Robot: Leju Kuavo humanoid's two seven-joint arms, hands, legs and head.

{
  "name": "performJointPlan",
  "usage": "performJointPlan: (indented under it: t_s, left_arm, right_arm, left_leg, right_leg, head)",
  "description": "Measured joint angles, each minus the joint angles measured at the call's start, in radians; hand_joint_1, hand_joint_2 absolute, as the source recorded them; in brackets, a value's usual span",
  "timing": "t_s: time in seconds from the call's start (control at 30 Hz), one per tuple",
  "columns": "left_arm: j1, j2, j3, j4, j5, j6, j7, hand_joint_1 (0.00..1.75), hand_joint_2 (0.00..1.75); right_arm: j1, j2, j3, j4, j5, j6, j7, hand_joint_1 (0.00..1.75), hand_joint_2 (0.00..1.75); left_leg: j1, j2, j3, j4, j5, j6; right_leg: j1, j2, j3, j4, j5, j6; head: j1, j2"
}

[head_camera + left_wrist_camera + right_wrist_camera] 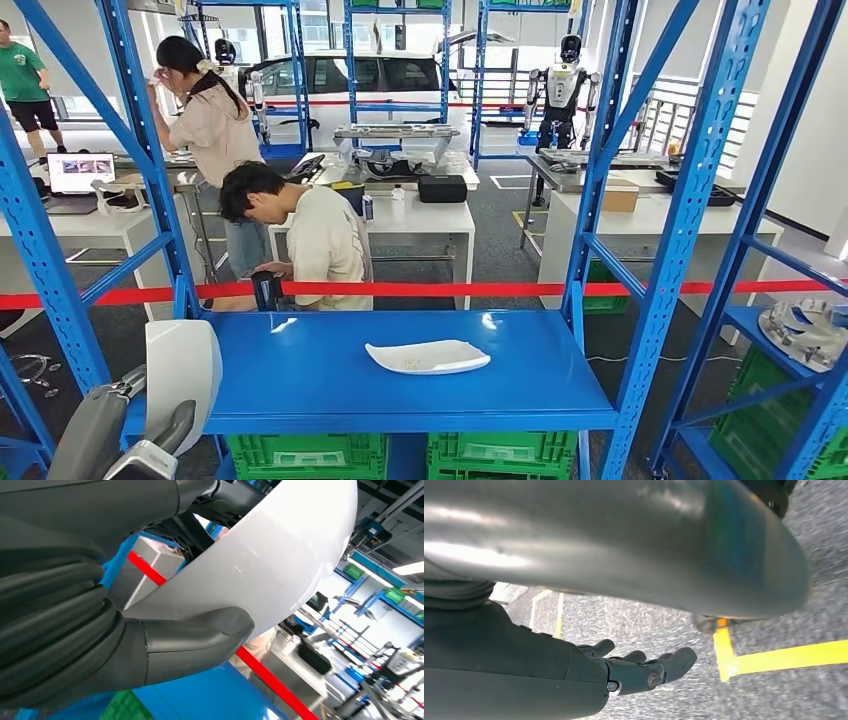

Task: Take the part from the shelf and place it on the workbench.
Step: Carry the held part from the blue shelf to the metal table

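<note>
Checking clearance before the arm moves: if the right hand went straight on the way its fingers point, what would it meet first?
Most likely the grey speckled floor. The right hand hangs open, fingers toward bare carpet; a yellow floor line lies off to the side. Depth is unclear.

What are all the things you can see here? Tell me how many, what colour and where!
Held part: one, white, in the left robot hand, over the shelf's near left corner.
Flat part: one, white, lying on the shelf.
Shelf: one, blue, straight ahead.
Crates: several, green, under the shelf.
Tape: one, red, stretched behind the shelf.
People: three, beyond the tape; one bends forward.
Car: one, white, far back.
Other robot: one, white and black, far back.
Left robot hand: grey, holds the white part.
Right robot hand: dark, holds nothing, hanging above the floor.
</note>
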Motion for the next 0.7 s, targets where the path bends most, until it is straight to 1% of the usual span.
performJointPlan:
  t_s: [0.03,0.07,0.1,0.13,0.17,0.2,0.23,0.27,0.3,0.33,0.37,0.43,0.47,0.5,0.53,0.57,0.6,0.63,0.67,0.7]
  left_arm:
    - [0.003,-0.004,0.0,0.0,0.01,0.005,-0.008,1.75,1.75]
    - [0.006,-0.008,0.001,0.0,0.021,0.011,-0.015,1.75,1.75]
    - [0.009,-0.012,0.003,-0.002,0.034,0.017,-0.024,1.75,1.75]
    - [0.013,-0.018,0.006,-0.005,0.047,0.023,-0.034,1.75,1.75]
    - [0.016,-0.024,0.011,-0.009,0.061,0.031,-0.044,1.75,1.75]
    - [0.02,-0.031,0.017,-0.014,0.075,0.037,-0.053,1.75,1.75]
    - [0.025,-0.04,0.023,-0.019,0.088,0.044,-0.061,1.75,1.75]
    - [0.032,-0.047,0.029,-0.024,0.102,0.051,-0.069,1.75,1.75]
    - [0.041,-0.055,0.035,-0.03,0.116,0.057,-0.077,1.75,1.75]
    - [0.052,-0.06,0.042,-0.035,0.131,0.065,-0.087,1.75,1.75]
    - [0.064,-0.065,0.051,-0.041,0.145,0.073,-0.098,1.75,1.75]
    - [0.087,-0.074,0.07,-0.047,0.175,0.09,-0.125,1.75,1.75]
    - [0.098,-0.078,0.078,-0.049,0.189,0.098,-0.139,1.75,1.75]
    - [0.109,-0.083,0.085,-0.05,0.203,0.104,-0.153,1.75,1.75]
    - [0.12,-0.087,0.09,-0.052,0.218,0.11,-0.167,1.75,1.75]
    - [0.128,-0.091,0.096,-0.053,0.232,0.114,-0.179,1.75,1.75]
    - [0.135,-0.095,0.101,-0.056,0.243,0.117,-0.188,1.75,1.75]
    - [0.139,-0.098,0.105,-0.06,0.252,0.118,-0.195,1.75,1.75]
    - [0.143,-0.101,0.109,-0.064,0.256,0.12,-0.2,1.75,1.75]
    - [0.146,-0.104,0.112,-0.068,0.259,0.121,-0.203,1.75,1.75]
  right_arm:
    - [0.0,0.0,-0.001,0.0,-0.001,0.0,0.0,0.0,0.0]
    - [0.0,0.0,-0.003,0.0,-0.002,0.0,0.0,0.0,0.0]
    - [-0.001,0.0,-0.005,0.0,-0.003,0.0,0.0,0.0,0.0]
    - [-0.003,-0.001,-0.008,0.0,-0.004,0.0,-0.002,0.0,0.0]
    - [-0.004,-0.001,-0.011,0.0,-0.005,0.0,-0.003,0.0,0.0]
    - [-0.005,-0.001,-0.014,-0.001,-0.006,0.0,-0.004,0.0,0.0]
    - [-0.005,-0.001,-0.015,-0.001,-0.006,0.0,-0.005,0.0,0.0]
    - [-0.005,-0.001,-0.016,-0.001,-0.007,0.0,-0.005,0.0,0.0]
    - [-0.004,0.0,-0.016,-0.001,-0.006,0.0,-0.005,0.0,0.0]
    - [-0.003,0.0,-0.017,0.0,-0.006,-0.001,-0.006,0.0,0.0]
    - [-0.003,0.0,-0.017,0.0,-0.005,-0.002,-0.006,0.0,0.0]
    - [-0.003,0.0,-0.017,0.0,-0.003,-0.004,-0.006,0.0,0.0]
    - [-0.002,0.0,-0.017,0.0,-0.002,-0.003,-0.006,0.0,0.0]
    - [-0.002,0.0,-0.017,0.0,-0.002,-0.003,-0.006,0.0,0.0]
    - [-0.002,0.0,-0.017,0.0,-0.002,-0.003,-0.006,0.0,0.0]
    - [-0.002,0.0,-0.017,0.0,-0.002,-0.003,-0.006,0.0,0.0]
    - [-0.002,0.0,-0.018,0.0,-0.002,-0.003,-0.006,0.0,0.0]
    - [-0.002,0.0,-0.018,0.0,-0.002,-0.003,-0.006,0.0,0.0]
    - [-0.002,0.0,-0.018,-0.001,-0.002,-0.003,-0.006,0.0,0.0]
    - [-0.002,0.0,-0.018,-0.001,-0.002,-0.003,-0.007,0.0,0.0]
  left_leg:
    - [-0.003,0.0,-0.018,0.002,0.011,0.001]
    - [-0.004,0.0,-0.034,0.006,0.022,0.0]
    - [-0.005,-0.001,-0.049,0.01,0.032,-0.002]
    - [-0.006,-0.001,-0.061,0.014,0.041,-0.005]
    - [-0.007,0.0,-0.068,0.016,0.05,-0.009]
    - [-0.007,0.002,-0.072,0.017,0.058,-0.014]
    - [-0.007,0.003,-0.074,0.016,0.067,-0.019]
    - [-0.006,0.004,-0.076,0.014,0.074,-0.025]
    - [-0.005,0.002,-0.081,0.016,0.071,-0.03]
    - [-0.005,0.0,-0.09,0.029,0.049,-0.036]
    - [-0.003,-0.003,-0.102,0.062,0.008,-0.042]
    - [0.002,-0.005,-0.128,0.174,-0.093,-0.053]
    - [0.006,-0.005,-0.135,0.232,-0.121,-0.058]
    - [0.009,-0.005,-0.132,0.271,-0.123,-0.061]
    - [0.012,-0.005,-0.117,0.282,-0.104,-0.064]
    - [0.015,-0.005,-0.086,0.26,-0.075,-0.065]
    - [0.019,-0.005,-0.038,0.208,-0.056,-0.067]
    - [0.019,-0.005,0.02,0.134,-0.058,-0.067]
    - [0.017,-0.007,0.067,0.068,-0.07,-0.062]
    - [0.014,-0.008,0.098,0.018,-0.087,-0.055]
  right_leg:
    - [0.004,0.0,0.021,-0.003,0.021,-0.005]
    - [0.008,0.0,0.059,-0.039,0.048,-0.012]
    - [0.014,0.0,0.113,-0.103,0.063,-0.019]
    - [0.02,0.0,0.17,-0.18,0.061,-0.026]
    - [0.025,0.0,0.214,-0.242,0.052,-0.03]
    - [0.028,0.0,0.241,-0.285,0.041,-0.033]
    - [0.03,0.001,0.248,-0.305,0.038,-0.034]
    - [0.028,0.0,0.241,-0.306,0.047,-0.037]
    - [0.027,-0.002,0.234,-0.309,0.058,-0.042]
    - [0.024,-0.004,0.224,-0.312,0.07,-0.048]
    - [0.021,-0.006,0.211,-0.315,0.084,-0.053]
    - [0.021,-0.007,0.181,-0.315,0.109,-0.057]
    - [0.021,-0.008,0.166,-0.315,0.122,-0.057]
    - [0.02,-0.009,0.149,-0.314,0.135,-0.055]
    - [0.02,-0.01,0.132,-0.313,0.149,-0.052]
    - [0.02,-0.011,0.113,-0.311,0.163,-0.049]
    - [0.019,-0.012,0.096,-0.308,0.176,-0.045]
    - [0.019,-0.012,0.082,-0.305,0.187,-0.04]
    - [0.019,-0.012,0.072,-0.303,0.197,-0.034]
    - [0.019,-0.012,0.068,-0.301,0.207,-0.028]
  head:
    - [0.0,0.0]
    - [0.0,0.0]
    - [0.0,0.0]
    - [0.0,0.0]
    - [0.0,0.0]
    - [0.0,0.0]
    - [0.0,0.0]
    - [-0.001,0.0]
    - [-0.001,0.0]
    - [-0.001,0.0]
    - [-0.002,0.0]
    - [-0.003,0.0]
    - [-0.003,0.0]
    - [-0.003,0.0]
    - [-0.003,0.0]
    - [-0.003,0.0]
    - [-0.003,0.0]
    - [-0.003,0.0]
    - [-0.002,0.0]
    - [-0.002,0.0]
